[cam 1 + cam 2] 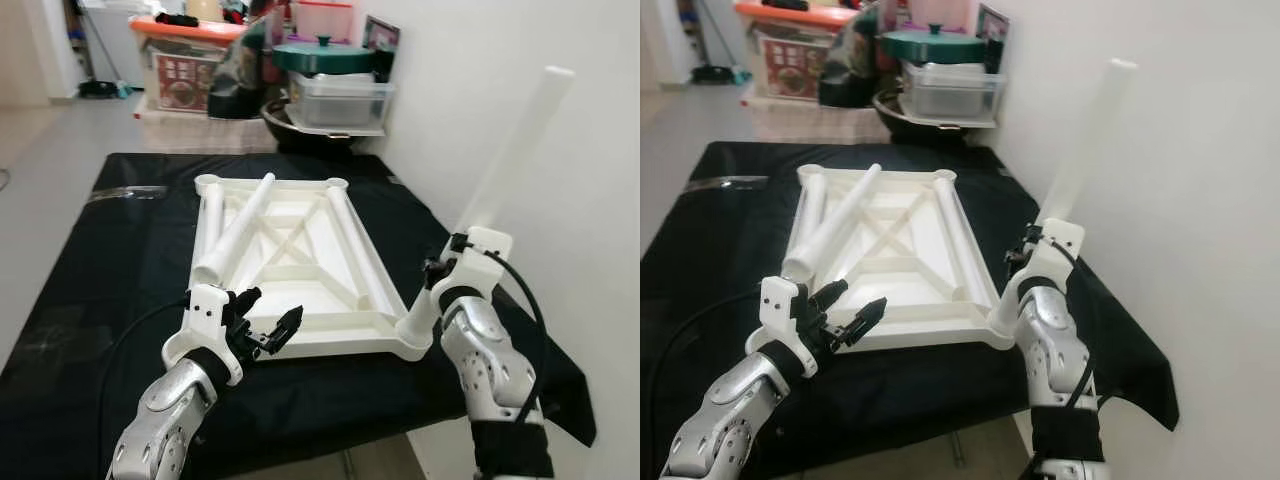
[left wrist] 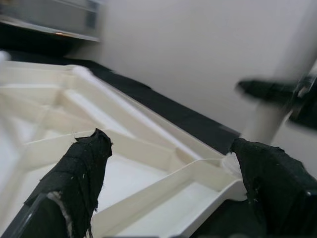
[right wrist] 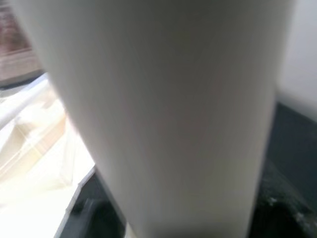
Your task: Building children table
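Left eye view: the right claw is gripping a white leg at the tabletop's near corner on the bench; left claw is gaping, empty. No legible writing.

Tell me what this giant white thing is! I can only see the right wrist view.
Observer: It's a white table leg. Your right hand is gripping it near its lower end.
Operator: Is it standing up straight?
Observer: No, it leans toward the wall. Its lower end meets the near right corner of the upside-down tabletop.
Operator: Where are the other legs?
Observer: Three more legs lie loose on the tabletop. Your left hand is open at the tabletop's near edge, holding nothing.
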{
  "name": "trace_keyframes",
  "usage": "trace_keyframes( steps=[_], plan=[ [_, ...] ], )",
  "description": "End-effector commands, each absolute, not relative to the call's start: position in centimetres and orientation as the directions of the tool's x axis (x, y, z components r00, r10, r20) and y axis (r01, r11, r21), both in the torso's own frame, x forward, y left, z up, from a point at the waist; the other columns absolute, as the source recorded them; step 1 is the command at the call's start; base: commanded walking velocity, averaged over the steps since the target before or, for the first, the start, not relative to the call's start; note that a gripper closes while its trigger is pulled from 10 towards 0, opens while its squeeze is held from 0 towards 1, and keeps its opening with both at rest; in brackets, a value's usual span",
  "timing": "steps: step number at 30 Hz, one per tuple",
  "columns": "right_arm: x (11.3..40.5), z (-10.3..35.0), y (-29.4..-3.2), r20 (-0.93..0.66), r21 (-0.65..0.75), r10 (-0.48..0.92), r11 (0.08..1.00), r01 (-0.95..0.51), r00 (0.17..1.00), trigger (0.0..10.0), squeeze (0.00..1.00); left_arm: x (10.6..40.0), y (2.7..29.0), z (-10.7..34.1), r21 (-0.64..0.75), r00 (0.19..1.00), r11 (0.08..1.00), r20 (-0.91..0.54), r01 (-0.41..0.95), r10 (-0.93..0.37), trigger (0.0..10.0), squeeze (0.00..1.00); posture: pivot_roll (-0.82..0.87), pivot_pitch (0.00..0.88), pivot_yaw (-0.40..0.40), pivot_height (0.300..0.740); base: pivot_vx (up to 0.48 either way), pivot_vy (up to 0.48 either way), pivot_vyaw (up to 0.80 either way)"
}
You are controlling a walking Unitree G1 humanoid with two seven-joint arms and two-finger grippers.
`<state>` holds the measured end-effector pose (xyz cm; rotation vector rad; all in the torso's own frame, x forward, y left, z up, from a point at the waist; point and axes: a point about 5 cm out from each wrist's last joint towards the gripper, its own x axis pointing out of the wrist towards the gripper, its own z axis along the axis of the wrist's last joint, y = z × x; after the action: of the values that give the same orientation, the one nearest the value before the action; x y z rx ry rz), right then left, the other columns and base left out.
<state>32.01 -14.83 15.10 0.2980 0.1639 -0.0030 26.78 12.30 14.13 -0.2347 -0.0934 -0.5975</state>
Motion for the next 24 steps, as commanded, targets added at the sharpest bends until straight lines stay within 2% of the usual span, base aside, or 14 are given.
trace_keyframes(
  steps=[1,4,5,7,8,10,11,12,13,19,21,22,23,24],
  plan=[
    [32.0,14.9,-13.3,-0.163,0.324,0.13,0.943,-0.072,0.978,10.0,1.0,26.6,11.9,13.9,-0.205,0.818,0.792,0.146,0.575,-0.556,10.0,0.0,0.06,0.0,-0.099,0.74,0.0,0.0,0.0],
    [32.3,16.3,-12.3,-0.091,0.343,0.229,0.921,-0.185,0.969,10.0,1.0,26.6,11.8,14.0,-0.203,0.818,0.793,0.149,0.575,-0.555,10.0,0.0,0.06,0.0,-0.104,0.74,0.0,0.0,0.0],
    [32.4,17.2,-11.7,-0.052,0.376,0.347,0.875,-0.304,0.936,10.0,0.0,26.7,11.9,13.8,-0.202,0.824,0.799,0.142,0.566,-0.548,10.0,0.0,0.07,0.0,-0.103,0.74,0.0,0.0,0.0],
    [32.0,18.4,-11.1,0.023,0.37,0.498,0.801,-0.47,0.867,10.0,0.0,27.0,12.3,13.7,-0.204,0.83,0.805,0.14,0.557,-0.539,10.0,0.0,0.06,0.0,-0.104,0.74,0.0,0.0,0.0],
    [30.8,19.3,-10.5,0.089,0.297,0.694,0.666,-0.685,0.714,10.0,0.0,27.2,12.7,13.6,-0.208,0.835,0.809,0.137,0.55,-0.533,10.0,0.0,0.07,0.0,-0.102,0.74,0.0,0.0,0.0],
    [30.3,19.1,-10.4,0.082,0.256,0.745,0.627,-0.736,0.663,10.0,0.0,27.3,12.8,13.6,-0.21,0.834,0.808,0.135,0.551,-0.534,10.0,0.0,0.07,0.0,-0.102,0.74,0.0,0.0,0.0],
    [30.0,18.8,-10.4,0.075,0.241,0.772,0.601,-0.762,0.632,3.2,0.0,27.2,12.7,13.6,-0.203,0.834,0.809,0.131,0.552,-0.536,10.0,0.0,0.07,0.0,-0.103,0.74,0.0,0.0,0.0],
    [29.9,18.7,-10.4,0.072,0.236,0.786,0.585,-0.776,0.614,3.2,0.0,27.1,12.6,13.6,-0.199,0.833,0.809,0.129,0.553,-0.537,10.0,0.0,0.07,0.0,-0.103,0.74,0.0,0.0,0.0],
    [29.9,18.4,-10.4,0.065,0.242,0.785,0.586,-0.773,0.616,0.0,0.0,27.0,12.7,13.5,-0.197,0.834,0.811,0.128,0.551,-0.536,10.0,0.0,0.08,0.0,-0.107,0.74,0.0,0.0,0.0],
    [31.7,16.5,-10.7,-0.027,0.276,0.644,0.74,-0.614,0.764,0.0,0.0,27.1,12.8,13.6,-0.201,0.842,0.818,0.131,0.539,-0.523,10.0,0.0,0.09,0.0,-0.11,0.74,0.0,0.0,0.0],
    [33.7,14.1,-13.2,-0.216,0.288,0.222,0.945,-0.155,0.951,0.0,0.0,27.0,12.8,13.6,-0.199,0.843,0.819,0.13,0.538,-0.522,10.0,0.0,0.08,0.0,-0.106,0.74,0.0,0.0,0.0],
    [33.9,12.7,-14.9,-0.315,0.255,0.002,0.963,0.083,0.949,0.0,0.0,27.0,12.8,13.6,-0.199,0.843,0.819,0.13,0.538,-0.522,10.0,0.0,0.08,0.0,-0.106,0.74,0.0,0.0,0.0],
    [33.9,12.7,-14.9,-0.315,0.255,0.002,0.963,0.083,0.949,0.0,0.0,27.0,12.8,13.6,-0.199,0.843,0.819,0.13,0.538,-0.522,10.0,0.0,0.08,0.0,-0.106,0.74,0.0,0.0,0.0],
    [32.9,11.0,-16.5,-0.397,0.181,-0.212,0.936,0.302,0.893,0.0,0.0,27.0,12.8,13.6,-0.199,0.842,0.818,0.13,0.54,-0.524,10.0,0.0,0.08,0.0,-0.103,0.74,0.0,0.0,0.0]
  ],
)
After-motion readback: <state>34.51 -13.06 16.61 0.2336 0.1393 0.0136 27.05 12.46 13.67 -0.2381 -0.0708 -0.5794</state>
